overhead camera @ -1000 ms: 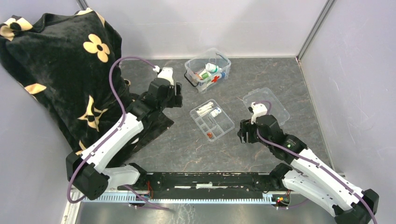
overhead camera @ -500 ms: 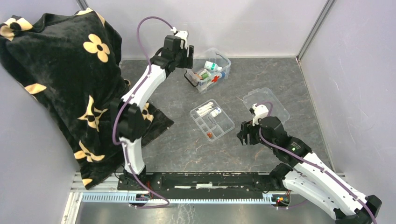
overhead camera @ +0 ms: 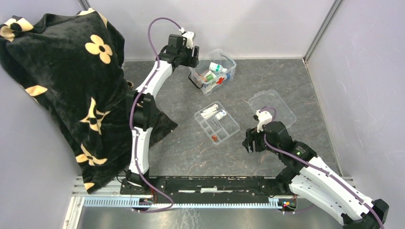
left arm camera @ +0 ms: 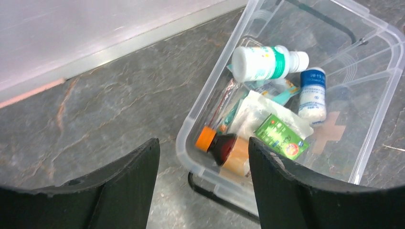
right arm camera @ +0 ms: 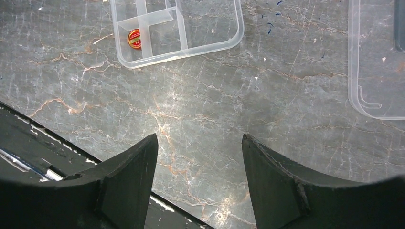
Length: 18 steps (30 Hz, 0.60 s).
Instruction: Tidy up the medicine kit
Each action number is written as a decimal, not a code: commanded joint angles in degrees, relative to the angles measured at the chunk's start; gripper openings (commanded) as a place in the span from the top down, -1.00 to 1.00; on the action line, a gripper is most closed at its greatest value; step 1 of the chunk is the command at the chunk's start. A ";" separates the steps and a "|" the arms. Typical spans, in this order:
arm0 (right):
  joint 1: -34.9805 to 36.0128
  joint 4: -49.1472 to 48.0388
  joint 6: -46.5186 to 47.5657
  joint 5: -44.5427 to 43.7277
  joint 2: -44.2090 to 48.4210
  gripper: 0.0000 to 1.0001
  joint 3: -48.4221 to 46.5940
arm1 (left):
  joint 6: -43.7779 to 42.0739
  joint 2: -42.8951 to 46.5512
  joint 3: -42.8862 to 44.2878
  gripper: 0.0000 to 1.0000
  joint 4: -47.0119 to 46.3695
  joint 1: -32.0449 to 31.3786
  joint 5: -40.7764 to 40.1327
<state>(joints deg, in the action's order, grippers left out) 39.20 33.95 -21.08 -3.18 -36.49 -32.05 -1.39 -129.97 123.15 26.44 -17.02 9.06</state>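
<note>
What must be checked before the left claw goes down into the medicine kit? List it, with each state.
1. Left claw open: ok, nothing held.
2. Left claw over the medicine kit: ok, above the orange-capped bottle.
3. Kit uncovered: ok, flat clear lid lies apart on the table.
4. Divided tray has free compartments: ok.
5. Right claw out of the way: ok, open over bare table near the tray.
6. Bottle free of the packets beside it: cannot tell.
</note>
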 commanded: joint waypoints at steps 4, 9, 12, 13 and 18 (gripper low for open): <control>-0.14 -1.47 1.37 0.34 -0.68 -0.43 0.71 | -2.27 -6.60 6.21 -0.46 -3.57 -0.30 3.83; -0.08 -3.04 0.93 1.13 -1.10 -0.43 2.21 | -2.33 -9.18 7.36 -0.39 -4.48 -0.30 2.91; -0.14 -3.84 0.61 1.66 -1.40 -0.43 2.74 | -1.91 -9.77 7.73 -0.28 -4.79 -0.30 3.04; -0.10 -4.14 0.59 1.72 -1.55 -0.43 2.94 | -1.81 -9.73 7.67 -0.22 -4.77 -0.30 3.13; -0.13 -4.94 0.51 2.12 -2.34 -0.43 3.22 | -1.48 -7.63 5.35 -0.05 -4.58 -0.38 2.53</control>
<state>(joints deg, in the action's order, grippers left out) 39.20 31.94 -20.71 -1.67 -38.52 -28.95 -1.48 -139.96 127.90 23.35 -17.32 11.44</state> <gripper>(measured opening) 0.714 0.553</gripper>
